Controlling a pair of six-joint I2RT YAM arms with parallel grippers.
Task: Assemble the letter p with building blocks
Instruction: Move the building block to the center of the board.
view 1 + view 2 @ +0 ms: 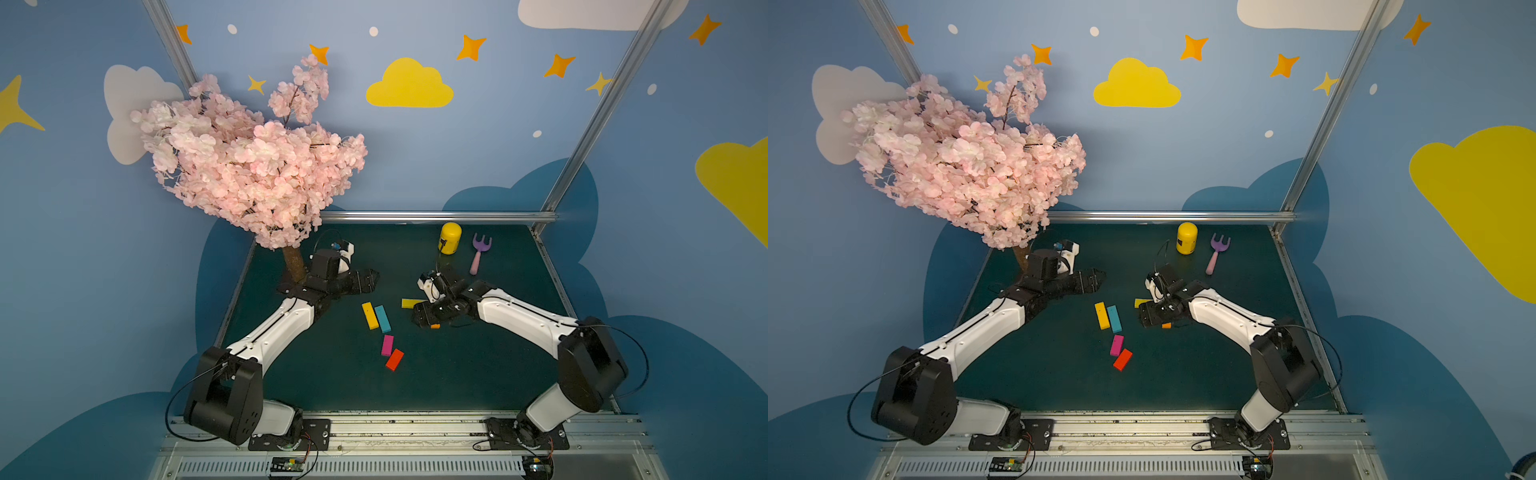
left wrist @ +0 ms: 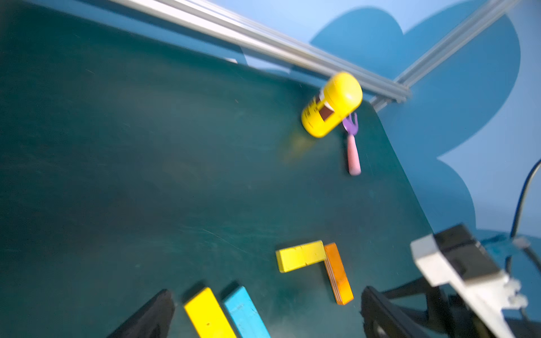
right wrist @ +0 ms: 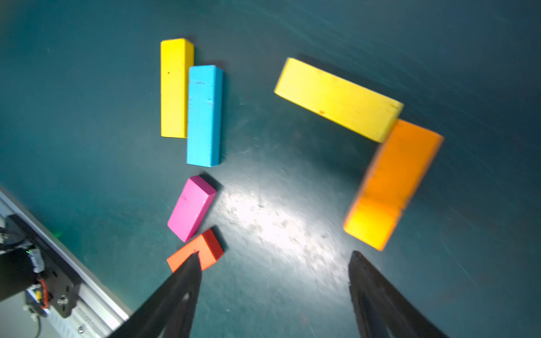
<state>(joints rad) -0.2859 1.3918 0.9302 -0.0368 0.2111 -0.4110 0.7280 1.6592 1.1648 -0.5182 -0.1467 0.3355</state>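
Observation:
Six building blocks lie flat on the green table (image 1: 457,374). A yellow bar (image 1: 370,316) and a teal bar (image 1: 382,319) lie side by side. Nearer the front are a magenta bar (image 1: 387,345) and a red bar (image 1: 394,359). A second yellow bar (image 3: 336,99) meets an orange bar (image 3: 392,184) at a corner. No letter p shape shows. My right gripper (image 3: 275,256) hovers open over that corner with nothing between its fingers. My left gripper (image 2: 266,291) is open and empty, behind the yellow and teal pair.
A yellow can (image 1: 450,237) and a purple-pink toy rake (image 1: 478,253) stand at the back right. A pink blossom tree (image 1: 249,166) rises at the back left, its trunk (image 1: 294,264) beside my left arm. A metal rail (image 1: 436,217) borders the back edge.

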